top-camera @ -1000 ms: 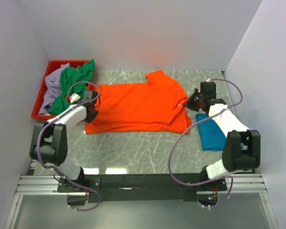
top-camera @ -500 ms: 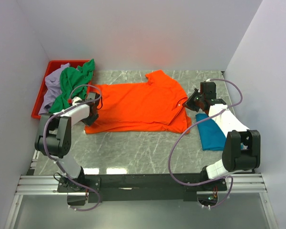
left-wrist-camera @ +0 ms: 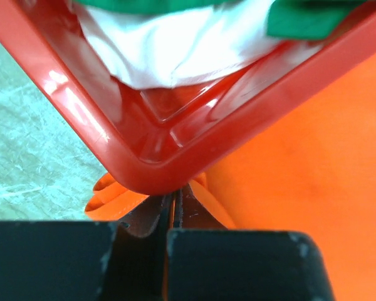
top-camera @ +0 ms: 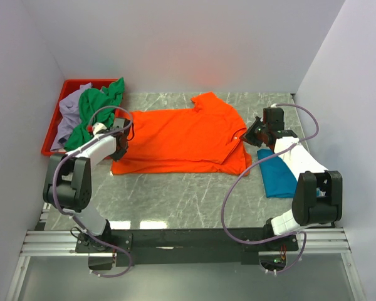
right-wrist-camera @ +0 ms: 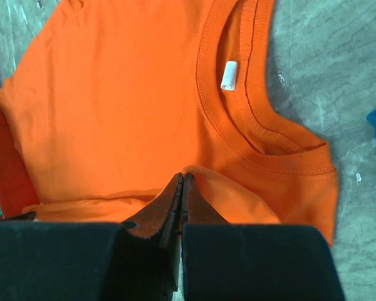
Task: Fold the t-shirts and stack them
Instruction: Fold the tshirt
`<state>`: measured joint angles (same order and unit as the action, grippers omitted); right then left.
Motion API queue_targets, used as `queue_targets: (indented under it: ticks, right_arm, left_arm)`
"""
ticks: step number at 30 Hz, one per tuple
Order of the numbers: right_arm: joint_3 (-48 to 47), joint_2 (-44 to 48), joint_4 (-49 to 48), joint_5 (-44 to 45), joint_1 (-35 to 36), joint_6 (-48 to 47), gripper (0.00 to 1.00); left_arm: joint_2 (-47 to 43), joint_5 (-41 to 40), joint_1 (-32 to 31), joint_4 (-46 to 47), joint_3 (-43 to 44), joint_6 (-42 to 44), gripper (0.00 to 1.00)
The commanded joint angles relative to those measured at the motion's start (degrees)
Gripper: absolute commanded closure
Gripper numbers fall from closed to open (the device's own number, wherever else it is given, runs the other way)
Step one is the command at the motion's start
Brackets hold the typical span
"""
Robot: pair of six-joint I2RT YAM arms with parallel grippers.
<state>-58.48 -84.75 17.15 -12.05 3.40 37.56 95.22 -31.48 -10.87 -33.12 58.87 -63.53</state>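
Observation:
The bright orange t-shirt (top-camera: 175, 138) lies spread flat in the middle of the table, collar to the right. My left gripper (top-camera: 120, 142) is shut on its left edge, beside the tray corner; in the left wrist view a thin fold of orange cloth (left-wrist-camera: 301, 144) sits between the closed left gripper (left-wrist-camera: 174, 197). My right gripper (top-camera: 249, 134) is shut on the shirt's right edge, below the collar (right-wrist-camera: 250, 119) in the right wrist view, where the right gripper (right-wrist-camera: 183, 180) pinches a raised fold. A folded teal blue t-shirt (top-camera: 277, 173) lies at right.
A red tray (top-camera: 94, 81) at the back left holds a crumpled green t-shirt (top-camera: 97, 110) and a pale lavender t-shirt (top-camera: 67, 118). The tray's corner (left-wrist-camera: 156, 169) hangs right over the left fingers. White walls close in on three sides.
The left gripper was open at the shirt's left edge and has now shut on the cloth, its arm shifting slightly. The right gripper has held its pinch without moving.

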Motion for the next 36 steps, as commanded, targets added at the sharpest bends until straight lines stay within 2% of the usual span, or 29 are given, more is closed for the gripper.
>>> queue_targets:
  ticks: [1,13,25,28,29,30,31,32,34,35,36]
  right_arm:
    - [-1.6,1.5,-0.9,1.0,0.3,-1.0,1.00]
    - [-6.6,1.0,2.1,2.5,0.2,-1.4,1.00]
    - [-13.3,-6.7,3.9,1.2,0.4,-3.0,1.00]
    - [-15.0,-9.5,4.6,0.5,0.9,-4.3,1.00]
    - [-15.7,-11.1,5.1,0.5,1.1,-4.8,1.00]
    - [-17.4,-12.9,6.2,0.5,1.4,-5.6,0.94]
    - [-18.2,-12.9,6.8,0.6,1.5,-6.1,0.90]
    - [-19.8,-14.1,7.6,0.6,1.6,-6.5,0.78]
    - [-21.1,-14.7,9.6,1.2,2.1,-7.5,0.65]
    - [-21.3,-14.5,10.0,1.9,2.5,-7.7,0.54]
    - [-21.1,-14.0,10.3,2.6,2.6,-7.7,0.51]
  left_arm:
    - [-3.0,-3.1,-0.2,-1.4,2.7,0.9,0.99]
    - [-1.6,-4.8,0.1,-2.4,7.0,3.2,0.99]
    - [2.4,-4.6,0.8,-1.2,9.4,4.9,0.99]
    - [3.1,-4.6,0.9,-0.8,9.6,5.3,0.94]
    - [3.1,-4.4,0.9,-0.6,9.6,5.4,0.88]
    - [3.0,-4.1,1.1,-0.5,9.5,5.8,0.81]
    - [2.9,-4.1,1.1,-0.1,9.4,6.0,0.81]
    - [2.4,-3.5,1.1,0.3,9.0,6.1,0.71]
    - [0.9,-2.7,1.1,1.7,8.4,7.0,0.59]
    - [0.1,-1.6,1.1,2.2,7.6,7.2,0.49]
    - [-1.6,-1.0,1.1,2.8,7.1,7.5,0.46]
